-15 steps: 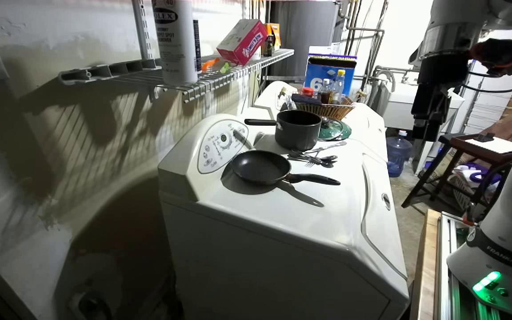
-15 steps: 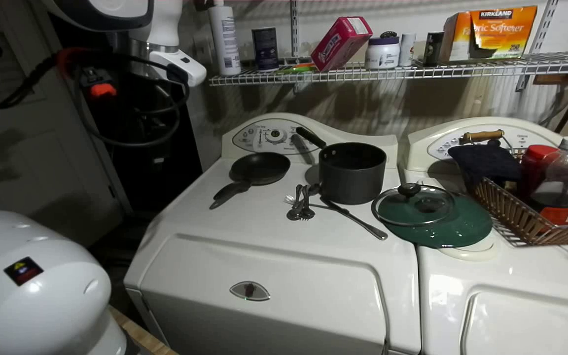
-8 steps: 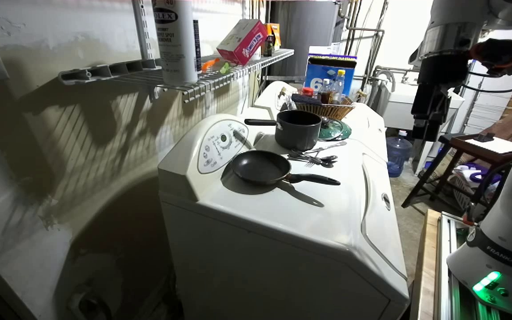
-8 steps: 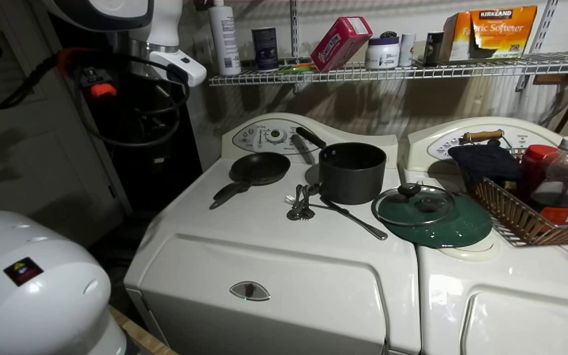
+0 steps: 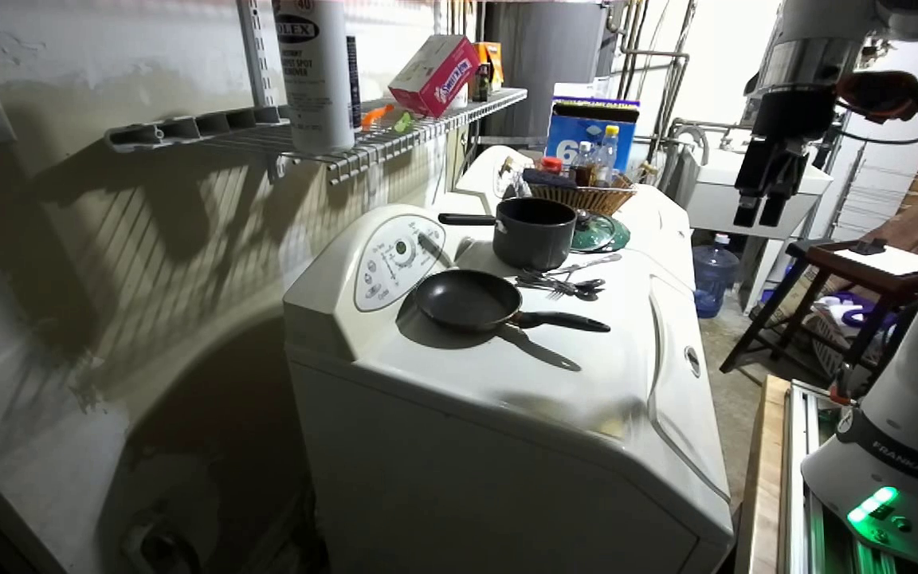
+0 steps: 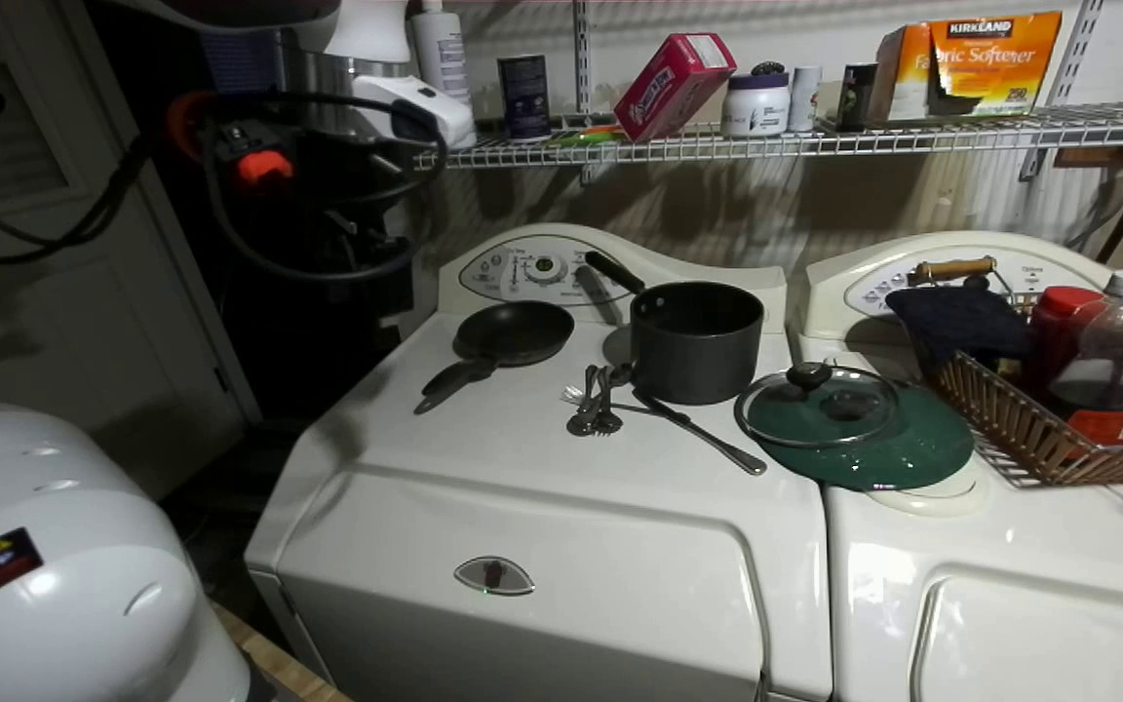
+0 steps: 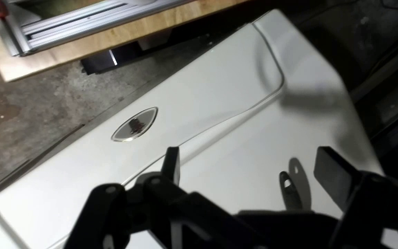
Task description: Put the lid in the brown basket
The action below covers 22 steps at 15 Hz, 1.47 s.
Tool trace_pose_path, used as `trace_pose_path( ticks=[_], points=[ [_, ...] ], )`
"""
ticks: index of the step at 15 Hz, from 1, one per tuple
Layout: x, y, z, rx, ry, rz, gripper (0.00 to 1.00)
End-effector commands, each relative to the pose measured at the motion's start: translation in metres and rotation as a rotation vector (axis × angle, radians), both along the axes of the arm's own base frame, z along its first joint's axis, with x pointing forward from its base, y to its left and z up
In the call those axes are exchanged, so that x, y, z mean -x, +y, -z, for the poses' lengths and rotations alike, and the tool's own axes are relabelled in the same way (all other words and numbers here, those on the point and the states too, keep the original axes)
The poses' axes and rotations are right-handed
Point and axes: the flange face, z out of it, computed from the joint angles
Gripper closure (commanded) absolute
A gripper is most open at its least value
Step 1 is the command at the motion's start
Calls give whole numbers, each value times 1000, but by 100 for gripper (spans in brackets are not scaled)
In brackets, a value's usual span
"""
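Gripper [image 7: 249, 164]: up in the air, well apart from the cookware, its two black fingers [image 7: 335, 178] spread wide; they point downward in an exterior view, below the white arm [image 5: 833, 20].
Glass lid [image 6: 781, 417]: resting on a shiny green piece [image 6: 922, 448], dark knob [image 6: 808, 375] uppermost, between the black pot [image 6: 696, 351] and the brown basket [image 6: 1015, 419]; it lies outside that basket.
Green piece: over the seam between the two white machines; from here I can't make out whether it is another lid or a dish.
Brown basket: just beside the green piece, loaded with a red container [image 6: 1059, 327], clear bottles [image 6: 1117, 351] and, at one corner, a dark cloth [image 6: 961, 322].
Black pot: upright, handle angled back toward the control panel [image 6: 542, 271].
Cutlery [image 6: 603, 402]: scattered in front of the pot, one long piece reaching toward the green piece.
Frying pan [image 6: 515, 333]: near the pot, on the side away from the lid; in the wrist view its handle end shows beyond the fingers, a shadow beside it.
Tabletop [image 6: 484, 434]: two white machine tops side by side, carrying all of this.
Wire shelf [image 6: 844, 146]: on the wall above, with a tall white bottle [image 5: 314, 88], a tilted pink box [image 6: 676, 86] and an orange box [image 6: 990, 68].
Floor [image 7: 57, 100]: a blue water jug [image 5: 714, 279] near a dark stool [image 5: 840, 260].
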Motion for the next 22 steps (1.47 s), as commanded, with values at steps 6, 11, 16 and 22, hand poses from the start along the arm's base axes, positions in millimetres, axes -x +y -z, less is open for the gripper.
trace_pose_path(
  ticks=[6,11,16,22],
  points=[
    [-46,-140,-30,199,-164,18,0],
    [-106,-184,-35,261,-332,200,0],
    [-148,-217,-28,279,-394,468,0],
    [-166,-218,-12,199,-355,617,0]
  ],
)
